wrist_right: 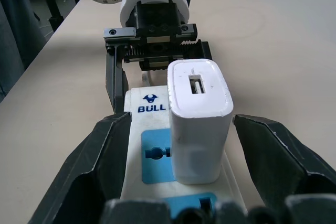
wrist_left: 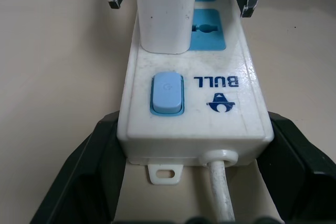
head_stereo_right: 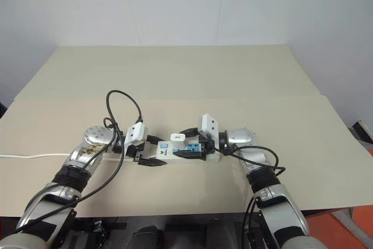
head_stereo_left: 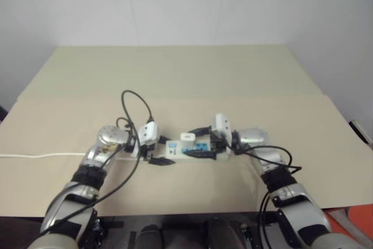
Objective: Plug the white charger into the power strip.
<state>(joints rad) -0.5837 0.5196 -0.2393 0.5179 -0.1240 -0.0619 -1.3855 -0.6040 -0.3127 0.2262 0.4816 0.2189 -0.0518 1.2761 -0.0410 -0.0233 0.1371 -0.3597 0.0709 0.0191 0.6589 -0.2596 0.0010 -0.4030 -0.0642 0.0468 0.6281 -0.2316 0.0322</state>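
The power strip (head_stereo_left: 175,150) lies flat on the tan table between my two hands, its blue switch (wrist_left: 167,94) at the end nearest my left hand. My left gripper (head_stereo_left: 159,150) is shut on that switch end, one black finger (wrist_left: 89,166) pressed against each side. The white charger (wrist_right: 199,129) stands upright in the socket beside the switch. My right gripper (head_stereo_left: 197,143) is open, its fingers (wrist_right: 100,156) straddling the charger with a gap on both sides. In the head views the charger (head_stereo_right: 178,137) sticks up from the strip.
The strip's thin white cord (head_stereo_left: 41,155) runs off to the left along the table (head_stereo_left: 175,80). Black cables (head_stereo_left: 137,106) loop above my left wrist. Two blue sockets (wrist_left: 209,27) beyond the charger hold nothing. The table's near edge lies just under my forearms.
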